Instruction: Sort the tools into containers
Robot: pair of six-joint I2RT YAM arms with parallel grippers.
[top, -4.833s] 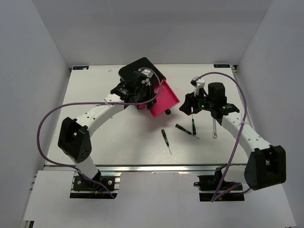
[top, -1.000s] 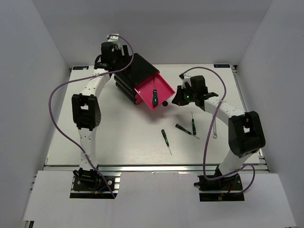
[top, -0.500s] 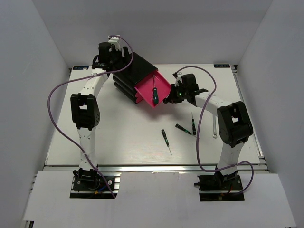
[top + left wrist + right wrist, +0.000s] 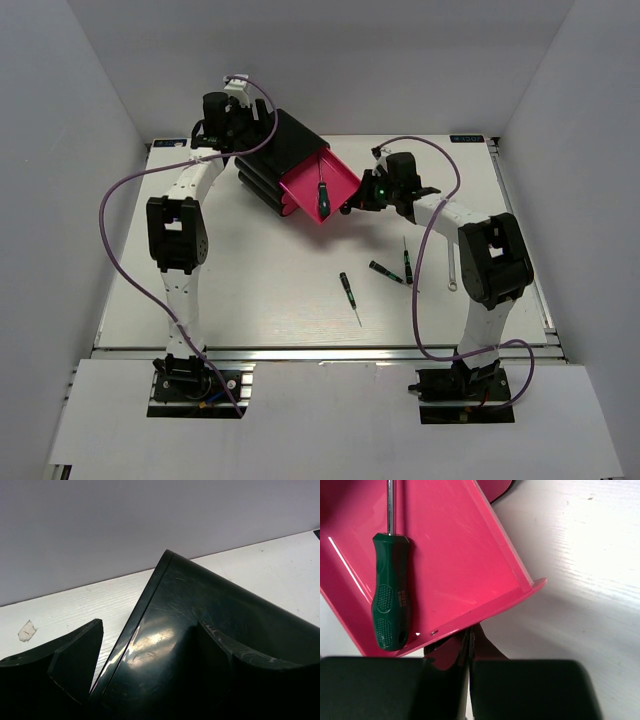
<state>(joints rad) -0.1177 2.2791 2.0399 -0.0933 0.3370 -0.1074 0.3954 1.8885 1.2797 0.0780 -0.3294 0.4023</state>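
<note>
Top external showed the green screwdriver (image 4: 322,198) in the drawer (image 4: 346,172) — three precision drivers (image 4: 385,270) and the wrench (image 4: 453,270) lay unsorted on the tabletop (image 4: 250,285) — my right jaws together, left jaws unclear.

Open drawer (image 4: 340,180), R hand (image 4: 352,205) block rear ctr; room mid-left.

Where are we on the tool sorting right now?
Done: the green-handled screwdriver lies in the open pink drawer. In hand: the shut right tool sits at that drawer's front edge, while the open left tool straddles the black casing. Left: three precision screwdrivers and the silver wrench on the table.
</note>
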